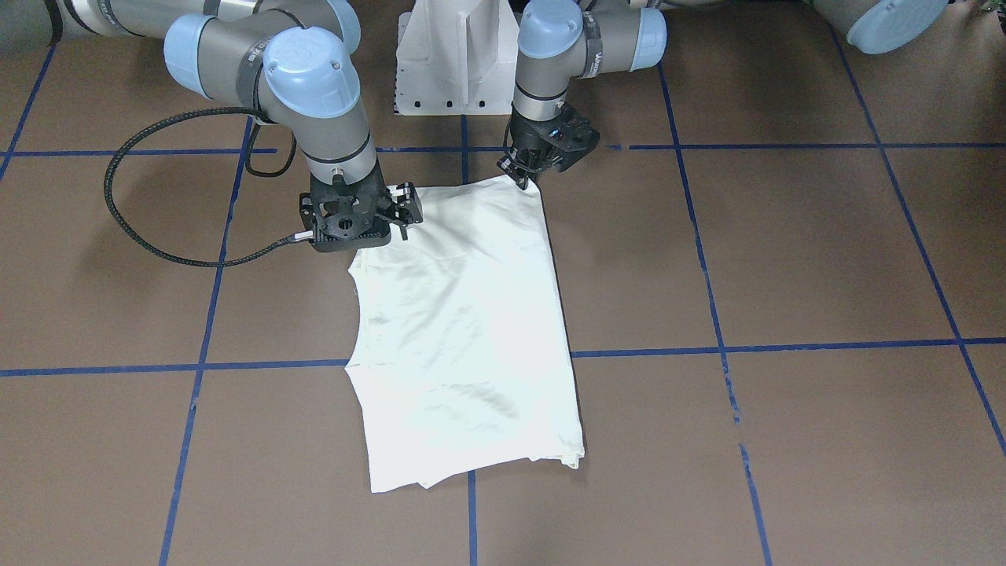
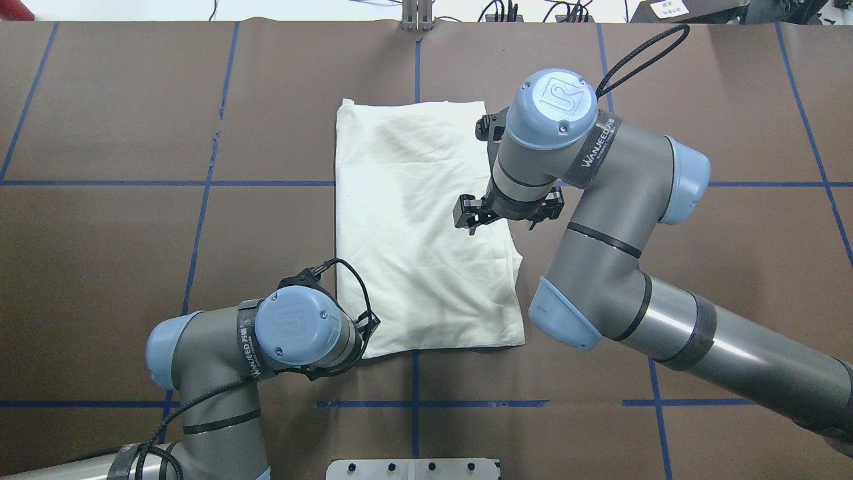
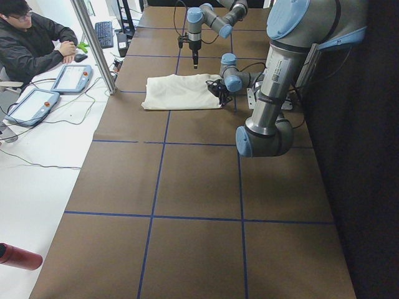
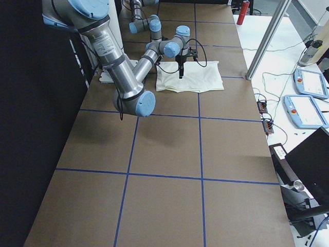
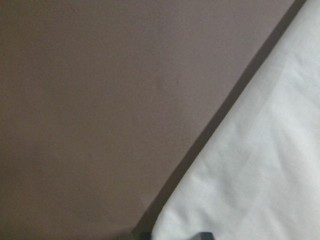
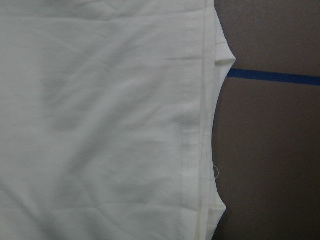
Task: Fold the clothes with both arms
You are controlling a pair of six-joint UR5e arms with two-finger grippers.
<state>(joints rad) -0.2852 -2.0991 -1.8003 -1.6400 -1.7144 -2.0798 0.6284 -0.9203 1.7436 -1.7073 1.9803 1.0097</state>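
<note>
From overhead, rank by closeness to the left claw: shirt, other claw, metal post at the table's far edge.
1. Shirt, its near corner at the left gripper.
2. Right gripper, above the shirt's right side.
3. Metal post, at the far edge.

"WANJEED" in white on the black fabric strap (image 2: pixel 595 148) round the grey arm link just above the right pincer (image 1: pixel 351 228). The second black strap (image 2: pixel 248 347) above the left pincer (image 1: pixel 525 174) has similar print, only partly legible. Embossed "UR" logo on the light-blue round joint cap (image 2: pixel 558 107).
</note>
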